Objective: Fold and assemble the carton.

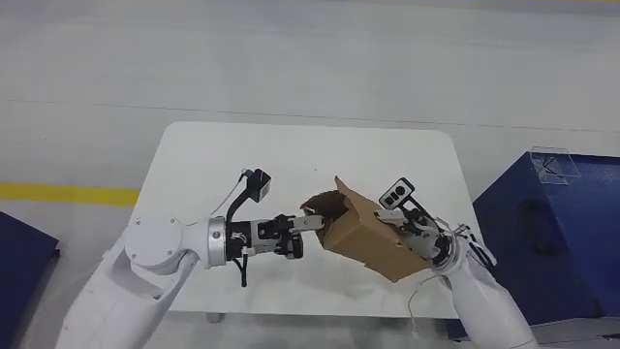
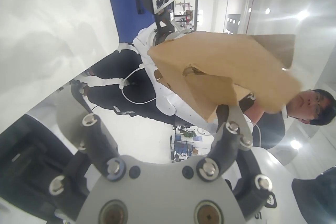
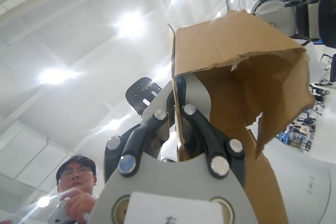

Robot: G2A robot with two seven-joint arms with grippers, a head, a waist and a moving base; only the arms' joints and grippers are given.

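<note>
on the left, the left claw [image 1: 302, 233] lies level over the near middle of the white rounded rectangular tabletop [image 1: 242, 155], pointing right; it is released, its fingers spread wide, and one finger [image 2: 236, 114] rests against a folded flap at the left, far end of the brown corrugated cardboard carton [image 1: 363, 237]. the carton is over the near right part of the tabletop, its long axis running on a slant from its open mouth, which points left and away toward the left claw, to its other end, which points right and toward the robot. at the mouth one flap stands up and another is bent inward; the edges there are ragged and torn. the hollow inside shows bare brown board in shadow, and i cannot tell what lies deeper in. at the carton's right end the right claw [image 3: 176, 101] is clenched on the edge of one carton wall, the board pinched between its two fingers. right of the tabletop, apart from it, a dark blue box-shaped container [image 1: 542, 223] stands on the floor with a clear plastic piece [image 1: 554, 163] on its top corner; its contents are hidden. the pale grey floor [image 1: 310, 48] carries a yellow line [image 1: 68, 194] on the left and another along the far side.
</note>
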